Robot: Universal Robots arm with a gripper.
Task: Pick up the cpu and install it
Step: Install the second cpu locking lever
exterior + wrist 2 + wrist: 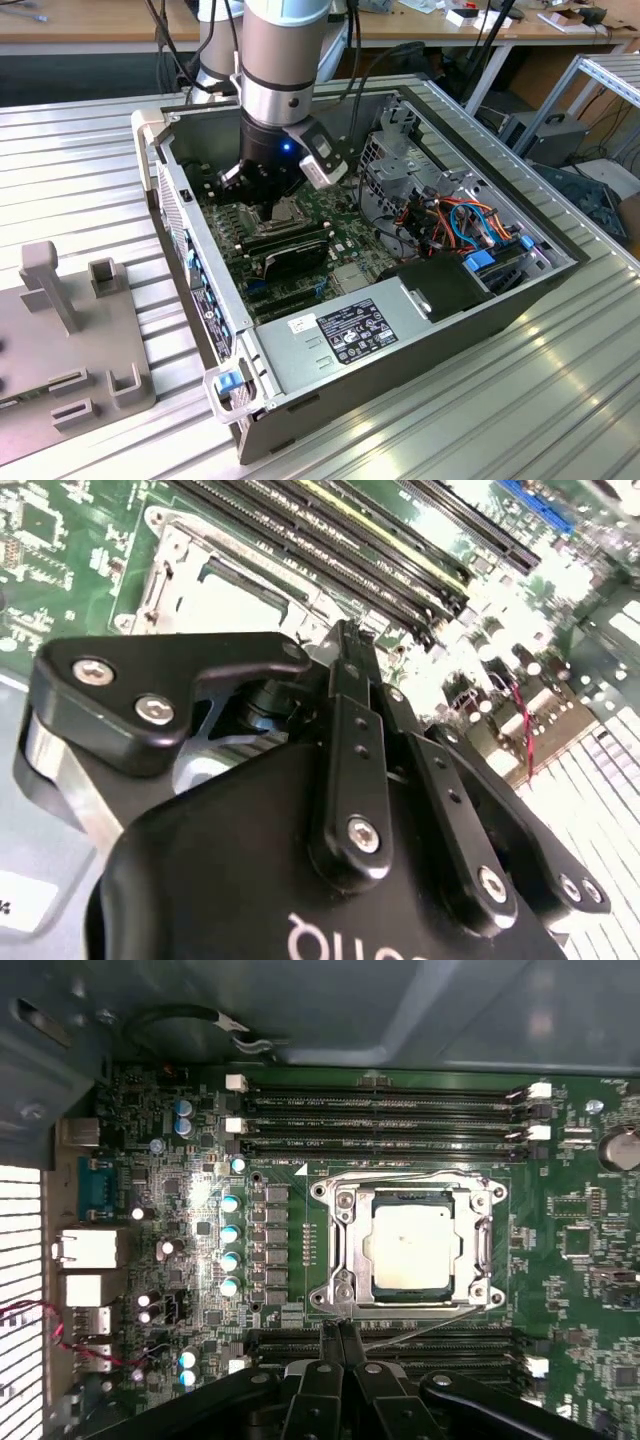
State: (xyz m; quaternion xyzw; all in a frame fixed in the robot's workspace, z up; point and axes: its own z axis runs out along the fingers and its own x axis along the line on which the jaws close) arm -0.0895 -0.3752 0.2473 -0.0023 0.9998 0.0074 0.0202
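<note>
Pincer (338, 1332) clenched, my fingertips (348, 640) pressed together with nothing between them, hanging inside the open computer case (455, 325) just above the motherboard (580, 1290). In the first wrist view the tips sit at the edge of the socket frame (344, 1243), over the memory slots (400, 1345) that run along one side of it. Cpu (415, 1250) is seated in that socket, dull silver top facing up, square to the frame, apart from my fingertips. More memory slots (390, 1115) run along the far side of the socket frame. Row of small capacitors (230, 1245) stands beside the frame on the rear-port side. In the exterior view, power supply (345, 335) lies at the near end of the case, bundle of coloured cables (450, 220) beyond the motherboard toward the exterior view's right. Case rests on a ribbed metal surface (80, 190), with a grey fixture block (70, 340) beside it.
</note>
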